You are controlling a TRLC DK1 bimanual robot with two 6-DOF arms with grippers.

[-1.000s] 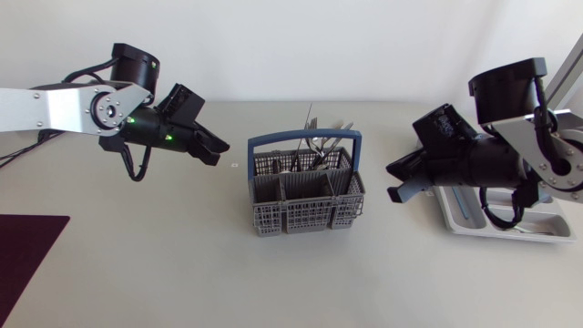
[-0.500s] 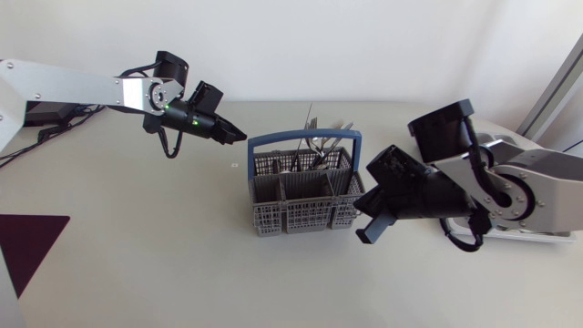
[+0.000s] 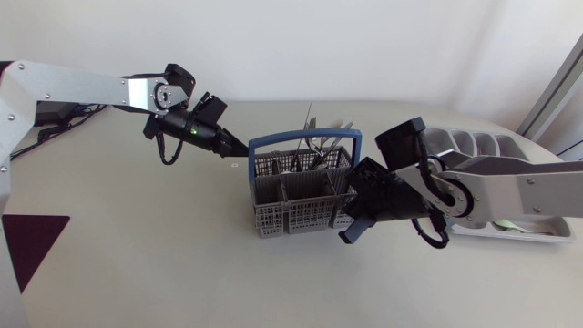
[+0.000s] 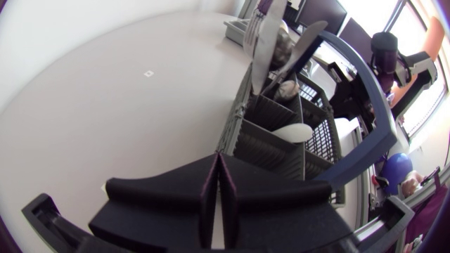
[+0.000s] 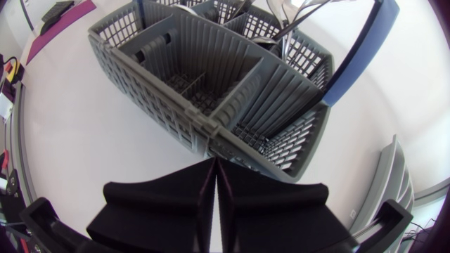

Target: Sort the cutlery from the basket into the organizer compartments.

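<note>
The pale compartmented organizer tray [image 3: 480, 144] lies to the right of the basket, and the right arm crosses over most of it. Only its rear dividers and front rim show; what lies in it cannot be made out. A dark maroon mat [image 3: 27, 239], well to the basket's left, is cut off at the picture's edge.

The grey slotted plastic cutlery basket with a blue hoop handle [image 3: 296, 217] stands at mid-table. Its rear compartments hold upright metal cutlery [image 3: 321, 144]. The pieces overlap, so forks and spoons are hard to count, and their lower ends are hidden behind the basket walls. From the left wrist, the basket [image 4: 271, 140] is seen end-on with the cutlery [image 4: 274, 42] rising above it. From the right wrist, the basket's [image 5: 176, 105] gridded cells fill the scene, with the cutlery [image 5: 295, 14] in the far cells.

The left gripper [image 3: 237, 147] hangs just off the basket's rear-left corner, its fingers pressed together on nothing [image 4: 216, 165]. The right gripper [image 3: 351, 230] sits at the basket's front-right corner, fingers likewise pressed together and bare [image 5: 214, 169]. Whether it touches the basket wall cannot be told.
</note>
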